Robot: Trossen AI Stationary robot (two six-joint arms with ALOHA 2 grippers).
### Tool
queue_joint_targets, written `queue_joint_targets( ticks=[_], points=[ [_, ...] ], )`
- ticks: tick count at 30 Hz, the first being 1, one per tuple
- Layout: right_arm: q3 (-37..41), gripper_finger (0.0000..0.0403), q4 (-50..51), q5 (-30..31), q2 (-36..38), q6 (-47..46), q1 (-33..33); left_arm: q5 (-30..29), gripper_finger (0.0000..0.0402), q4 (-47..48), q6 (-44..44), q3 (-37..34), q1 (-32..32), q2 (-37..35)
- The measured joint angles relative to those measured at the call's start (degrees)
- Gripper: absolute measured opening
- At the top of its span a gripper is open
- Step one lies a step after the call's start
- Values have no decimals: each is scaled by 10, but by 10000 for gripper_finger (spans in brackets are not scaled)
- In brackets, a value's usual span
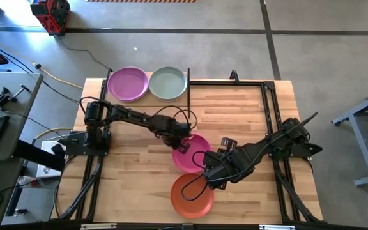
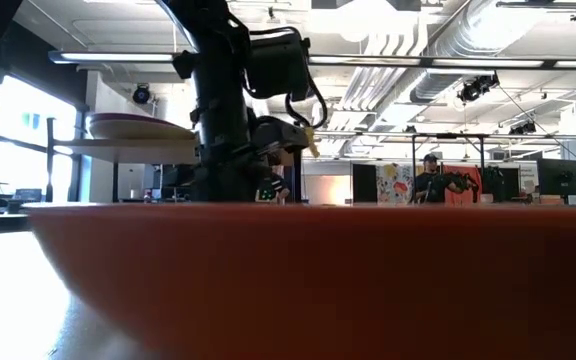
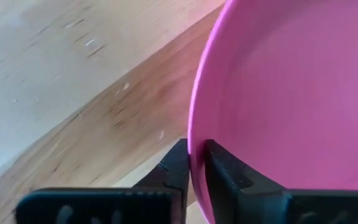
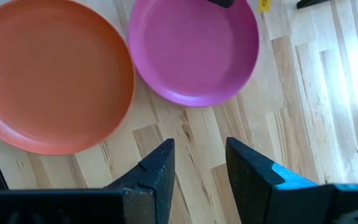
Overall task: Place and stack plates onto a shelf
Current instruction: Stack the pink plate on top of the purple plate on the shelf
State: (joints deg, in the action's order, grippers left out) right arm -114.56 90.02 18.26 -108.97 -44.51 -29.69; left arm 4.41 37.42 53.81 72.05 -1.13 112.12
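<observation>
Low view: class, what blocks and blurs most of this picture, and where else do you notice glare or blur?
Low view: the orange plate fills the lower half, close and out of focus; windows at the left glare. Right wrist view: bright glare on the table. Left wrist view: the magenta plate looks soft.

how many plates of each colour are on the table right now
purple plate: 1, on the shelf
pale green plate: 1, on the shelf
magenta plate: 1, its rim pinched in the left tool
orange plate: 1, flat on the tabletop
total: 4 plates
</observation>
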Motion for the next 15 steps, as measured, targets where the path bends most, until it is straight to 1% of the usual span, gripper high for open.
queue_joint_targets(
  ticks=[3, 7, 11, 15],
  points=[
    [0, 119, 0, 0, 0, 0, 1, 3, 9, -3, -14, 1, 0, 0],
    [0, 119, 0, 3, 0, 0, 4, 5, 7, 1, -30, 0, 0, -16],
    [0, 119, 0, 3, 0, 0, 10, -21, 4, 13, -44, -1, -1, -49],
    [0, 119, 0, 3, 0, 0, 17, -52, 2, 34, -49, -2, -9, -96]
  ],
)
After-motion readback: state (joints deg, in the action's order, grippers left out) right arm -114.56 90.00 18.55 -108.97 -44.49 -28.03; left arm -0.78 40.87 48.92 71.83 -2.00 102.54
